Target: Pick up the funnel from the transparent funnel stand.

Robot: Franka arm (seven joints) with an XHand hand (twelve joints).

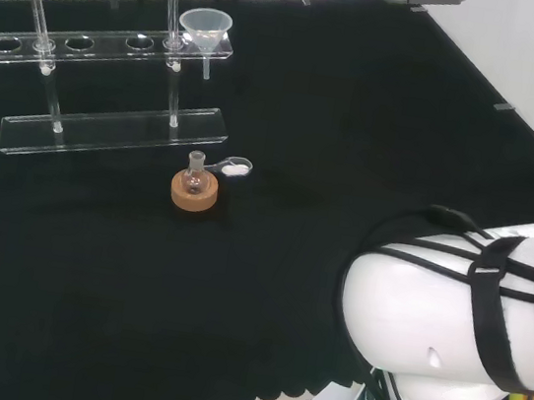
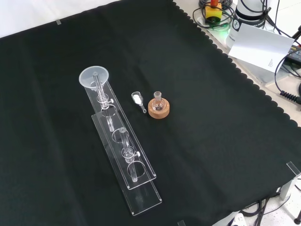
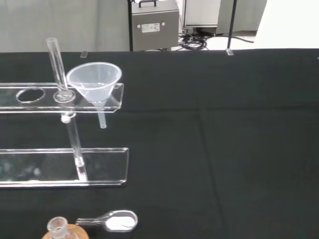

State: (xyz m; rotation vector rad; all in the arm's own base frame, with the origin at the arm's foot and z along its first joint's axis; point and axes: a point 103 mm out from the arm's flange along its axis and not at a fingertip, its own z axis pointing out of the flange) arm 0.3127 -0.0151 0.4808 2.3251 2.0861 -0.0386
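A: Starting point, reach not begun as I judge it. Funnel (image 1: 205, 27) sits in the end hole of the transparent funnel stand (image 1: 108, 128), at the right end of the top shelf in the head view, bowl up, stem hanging through.

B: Hand state?

A: Cannot tell. Arm link (image 1: 462, 297) is at the head view's right, well apart from the stand.

B: Anything close to the funnel?

A: Upright glass rod (image 3: 59, 69) just beside it in the next hole. Small flask (image 2: 158, 100) on a cork ring (image 2: 159, 108) and a little scoop (image 2: 138, 99) lie on the cloth (image 2: 211, 117) near the stand's base.

B: Next move?

A: Likely come across to the funnel, close on the bowl rim from the side away from the rod, lift straight up so the stem clears the hole.
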